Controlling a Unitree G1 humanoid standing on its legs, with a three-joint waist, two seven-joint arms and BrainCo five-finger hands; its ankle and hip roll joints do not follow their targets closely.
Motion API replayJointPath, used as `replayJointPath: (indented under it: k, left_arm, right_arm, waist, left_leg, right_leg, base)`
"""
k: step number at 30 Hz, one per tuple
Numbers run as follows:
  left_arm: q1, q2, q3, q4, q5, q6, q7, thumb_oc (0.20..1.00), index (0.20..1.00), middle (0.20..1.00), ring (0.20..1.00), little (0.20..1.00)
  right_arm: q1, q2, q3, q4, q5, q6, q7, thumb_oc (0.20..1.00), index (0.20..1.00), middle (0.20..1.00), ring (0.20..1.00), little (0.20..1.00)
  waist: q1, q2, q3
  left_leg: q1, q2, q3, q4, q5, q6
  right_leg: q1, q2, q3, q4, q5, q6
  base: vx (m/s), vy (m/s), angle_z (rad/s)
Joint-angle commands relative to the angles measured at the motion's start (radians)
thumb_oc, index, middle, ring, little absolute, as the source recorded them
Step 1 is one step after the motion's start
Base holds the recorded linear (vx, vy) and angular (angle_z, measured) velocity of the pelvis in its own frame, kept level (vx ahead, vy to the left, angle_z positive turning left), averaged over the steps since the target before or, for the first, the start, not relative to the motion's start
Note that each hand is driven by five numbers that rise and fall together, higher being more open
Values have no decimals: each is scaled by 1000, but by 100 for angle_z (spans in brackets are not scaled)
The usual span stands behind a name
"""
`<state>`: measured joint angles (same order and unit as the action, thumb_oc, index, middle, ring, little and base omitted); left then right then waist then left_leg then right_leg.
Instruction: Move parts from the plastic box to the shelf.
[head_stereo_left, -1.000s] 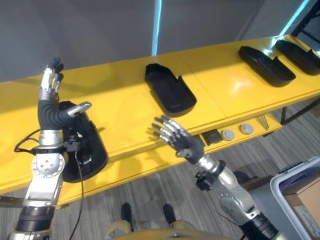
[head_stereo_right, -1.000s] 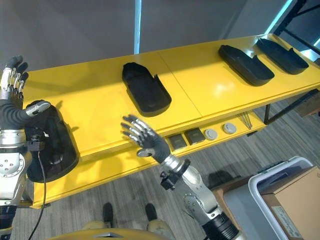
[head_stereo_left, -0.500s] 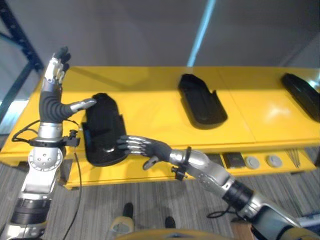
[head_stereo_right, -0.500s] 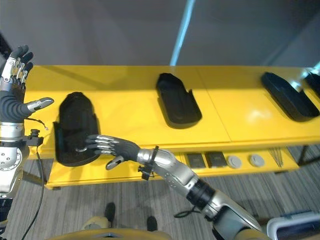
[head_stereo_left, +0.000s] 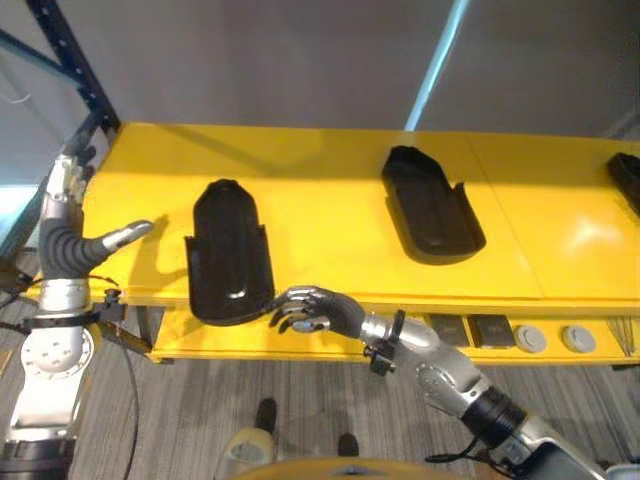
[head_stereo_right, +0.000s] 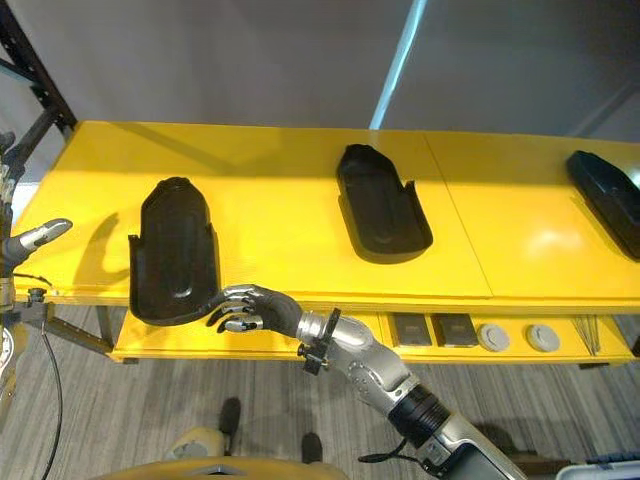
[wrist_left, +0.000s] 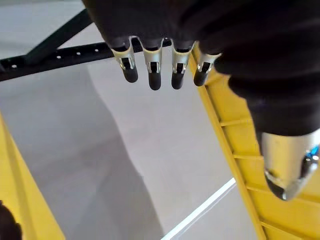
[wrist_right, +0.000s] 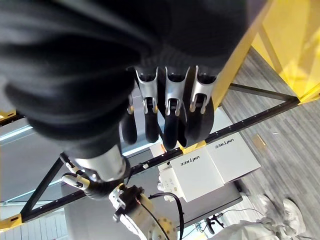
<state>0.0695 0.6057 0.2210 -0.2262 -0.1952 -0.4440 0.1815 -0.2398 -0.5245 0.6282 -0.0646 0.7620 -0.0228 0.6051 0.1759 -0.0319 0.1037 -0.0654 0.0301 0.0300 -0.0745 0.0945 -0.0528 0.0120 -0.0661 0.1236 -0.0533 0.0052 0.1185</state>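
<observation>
Since half a second ago I am drawing my right hand (head_stereo_right: 250, 310), fingers now curled and empty, off the black part (head_stereo_right: 172, 250) lying on the yellow shelf (head_stereo_right: 300, 215); left hand (head_stereo_left: 70, 235) is hanging open beside it. Placement looks unfinished; next, closing my right hand into a fist at the part's front edge.

Three black moulded plastic tray-shaped parts lie on the yellow shelf (head_stereo_right: 300, 215): one (head_stereo_right: 172, 252) just beyond the curled fingers of the right hand (head_stereo_right: 255, 309), a second (head_stereo_right: 381, 205) well beyond them toward the middle, and a third (head_stereo_right: 608, 211) at the far edge. On the lower ledge past that hand's wrist sit two dark square pads (head_stereo_right: 411, 328) (head_stereo_right: 456, 329) and two grey round discs (head_stereo_right: 492, 336) (head_stereo_right: 542, 337).
</observation>
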Motion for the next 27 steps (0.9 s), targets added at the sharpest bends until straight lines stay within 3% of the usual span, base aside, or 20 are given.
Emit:
replayJointPath:
  k: [1, 7, 17, 27]
  left_arm:
    - [-72, 22, -3, -9, -28, -33, 7, 1000, 1000, 1000, 1000, 1000]
    - [-104, 5, -43, 0, -22, -25, 4, 1000, 1000, 1000, 1000, 1000]
    - [-177, -5, -142, 33, -42, -26, 28, 1000, 1000, 1000, 1000, 1000]
    - [-190, 5, -173, 45, -3, -5, 55, 1000, 1000, 1000, 1000, 1000]
  right_arm:
    - [-32, 7, 30, -79, 75, -20, 53, 200, 200, 200, 200, 200]
    - [-41, 18, 78, -47, 61, 9, 77, 200, 200, 200, 200, 200]
    - [-142, 185, 210, 135, 136, 100, 80, 200, 200, 200, 200, 200]
    - [-149, 299, 213, 267, 176, 95, 28, 200, 200, 200, 200, 200]
  waist:
    - [5, -5, -25]
    - [-1, -1, -22]
    - [22, 13, -21]
    - [41, 24, -22]
  left_leg:
    - [29, 21, 43, 165, -224, -6]
    - [32, 23, 45, 161, -225, -8]
    - [25, 17, 34, 150, -218, -6]
    - [17, 10, 23, 148, -217, -1]
  right_leg:
    - [-55, -27, -6, 149, -144, 60]
    - [-60, -26, -7, 157, -152, 58]
    - [-67, -35, -20, 159, -151, 56]
    - [-71, -42, -27, 163, -148, 57]
  base:
    - [0, 0, 0]
    - [1, -2, -1]
    - [5, 4, 2]
    - [4, 9, 4]
